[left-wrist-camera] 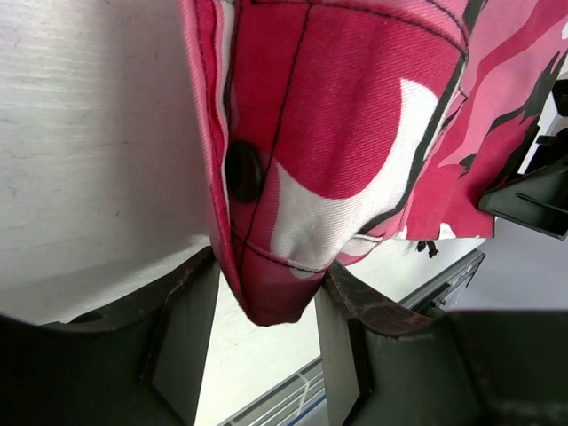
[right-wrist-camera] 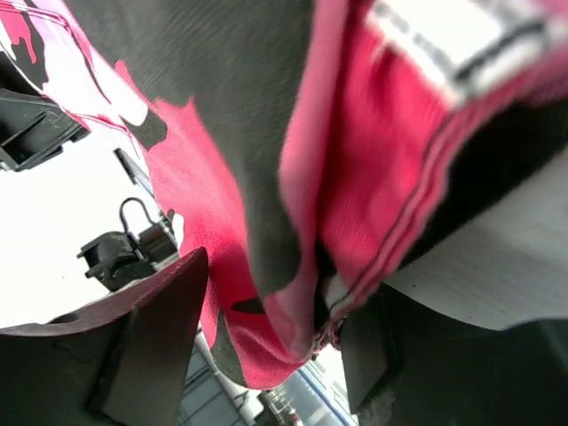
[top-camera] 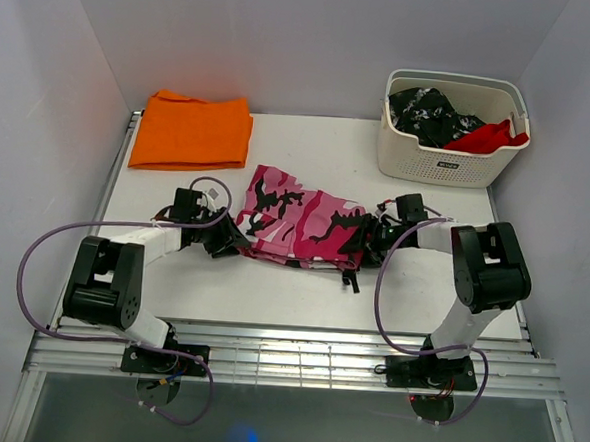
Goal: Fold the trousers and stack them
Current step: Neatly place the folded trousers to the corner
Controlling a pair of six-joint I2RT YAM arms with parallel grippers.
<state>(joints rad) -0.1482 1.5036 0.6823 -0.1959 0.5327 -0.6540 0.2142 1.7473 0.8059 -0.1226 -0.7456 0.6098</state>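
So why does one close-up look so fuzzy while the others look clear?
Right wrist view: the trousers fill the frame, smeared and soft, with the background washed out white. Left wrist view: weave and button crisp. Top external view: evenly lit, sharp.

**Matt twill cloth, dull dark fingers**

Left wrist first: the trousers (left-wrist-camera: 355,115) between the jaws are matt cloth with a fine diagonal twill weave and black stitching along the seams. Just above the jaws sits a dark button (left-wrist-camera: 244,170), smooth with a faint sheen. The left gripper (left-wrist-camera: 264,306) has dull, dark fingers (left-wrist-camera: 182,328), scuffed at the edges. Beside those jaws the table (left-wrist-camera: 89,133) is white, matt and faintly brushed. At the right gripper (right-wrist-camera: 275,319) the cloth is blurred. Well beyond its jaws is another part of the robot, black plastic.
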